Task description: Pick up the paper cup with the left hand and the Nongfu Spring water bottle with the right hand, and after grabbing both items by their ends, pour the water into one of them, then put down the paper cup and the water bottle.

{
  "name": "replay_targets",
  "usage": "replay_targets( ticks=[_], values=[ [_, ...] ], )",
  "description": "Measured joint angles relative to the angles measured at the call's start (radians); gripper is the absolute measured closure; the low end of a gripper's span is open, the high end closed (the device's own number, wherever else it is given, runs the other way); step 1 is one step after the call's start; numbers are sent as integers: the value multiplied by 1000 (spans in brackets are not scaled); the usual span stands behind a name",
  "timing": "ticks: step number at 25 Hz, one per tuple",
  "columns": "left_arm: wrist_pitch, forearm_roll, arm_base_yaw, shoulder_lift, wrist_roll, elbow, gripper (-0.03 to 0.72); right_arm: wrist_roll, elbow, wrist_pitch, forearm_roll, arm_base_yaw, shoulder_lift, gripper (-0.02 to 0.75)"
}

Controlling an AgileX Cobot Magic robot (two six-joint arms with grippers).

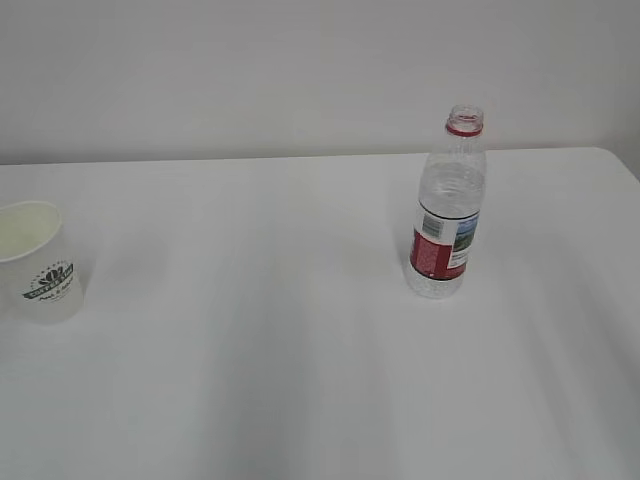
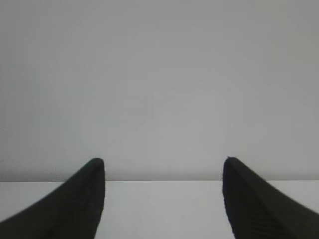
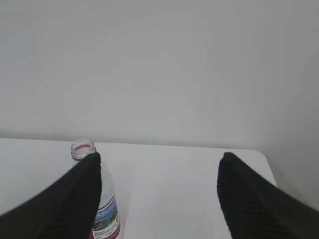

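We see the paper cup point(image 1: 38, 263) standing upright at the left edge of the exterior frame, on the white table point(image 1: 260, 380), its black logo facing us. The Nongfu Spring water bottle point(image 1: 447, 207) stands upright, uncapped, right of centre, well apart from the cup. Neither arm appears in that view. In the left wrist view, the left hand point(image 2: 164, 172) shows its jaws spread with nothing between them, only table edge and wall ahead. In the right wrist view, the right hand point(image 3: 159, 164) also has its jaws spread wide; the bottle point(image 3: 102, 209) sits at the lower left, partly behind the left finger point(image 3: 65, 204), not gripped.
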Motion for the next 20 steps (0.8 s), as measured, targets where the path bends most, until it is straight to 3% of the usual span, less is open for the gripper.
replay_targets(
  ticks=[6,20],
  values=[
    [-110,-137,0,100,-2,85,162,2,40,-111,1,0,70,183],
    [-432,-28,0,114,-25,324,165,8,279,-382,65,0,110,183]
  ],
)
